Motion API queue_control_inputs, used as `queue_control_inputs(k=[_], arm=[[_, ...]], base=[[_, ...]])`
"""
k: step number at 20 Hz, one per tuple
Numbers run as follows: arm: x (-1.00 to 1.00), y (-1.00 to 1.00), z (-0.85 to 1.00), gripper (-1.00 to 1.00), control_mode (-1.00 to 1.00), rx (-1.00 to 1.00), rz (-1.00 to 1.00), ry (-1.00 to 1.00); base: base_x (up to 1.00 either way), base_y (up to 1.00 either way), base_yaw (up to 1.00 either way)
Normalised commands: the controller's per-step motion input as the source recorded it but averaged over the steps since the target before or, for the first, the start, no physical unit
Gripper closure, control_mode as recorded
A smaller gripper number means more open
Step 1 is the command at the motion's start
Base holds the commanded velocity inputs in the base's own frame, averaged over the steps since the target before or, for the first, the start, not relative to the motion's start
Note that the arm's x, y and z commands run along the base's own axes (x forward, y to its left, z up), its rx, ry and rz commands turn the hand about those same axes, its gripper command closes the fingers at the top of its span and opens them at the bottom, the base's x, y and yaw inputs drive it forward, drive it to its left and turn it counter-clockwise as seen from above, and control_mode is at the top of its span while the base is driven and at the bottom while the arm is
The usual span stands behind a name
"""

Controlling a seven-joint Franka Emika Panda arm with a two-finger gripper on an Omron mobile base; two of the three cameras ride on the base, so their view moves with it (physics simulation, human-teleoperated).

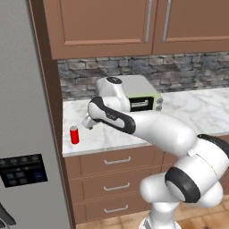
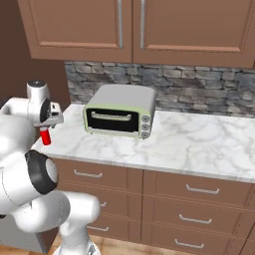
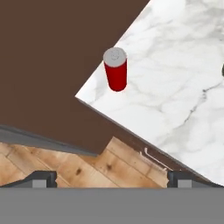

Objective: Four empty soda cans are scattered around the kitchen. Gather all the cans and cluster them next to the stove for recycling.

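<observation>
The red can (image 3: 116, 69) stands upright near the counter's (image 3: 175, 87) corner, by the wood side panel; the gripper (image 1: 88, 123) hangs above and just beside it, jaws fully spread and empty, apparently lining up to descend around the can.

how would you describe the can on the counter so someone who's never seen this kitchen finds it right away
Find the tall grey fridge; the marble counter begins just to its right. At that near end corner stands the red soda can, upright with a silver top. It is small and red, unlike the boxy pale-green toaster oven farther along.
</observation>
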Motion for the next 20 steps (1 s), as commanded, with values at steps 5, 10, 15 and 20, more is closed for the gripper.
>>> queue_control_inputs(k=[5, 10, 15, 20], arm=[[0.37, 0.3, -0.25, -1.0, -1.0, 0.0, 0.15, 0.03], [0.3, 0.37, -0.37, -1.0, -1.0, 0.0, 0.17, 0.0], [0.43, 0.32, -0.34, -1.0, -1.0, 0.0, 0.14, 0.0], [0.39, 0.24, -0.31, -1.0, -1.0, 0.0, 0.11, 0.0]], base=[[0.0, 0.0, 0.0], [0.0, 0.0, 0.0], [0.0, 0.0, 0.0], [0.0, 0.0, 0.0]])
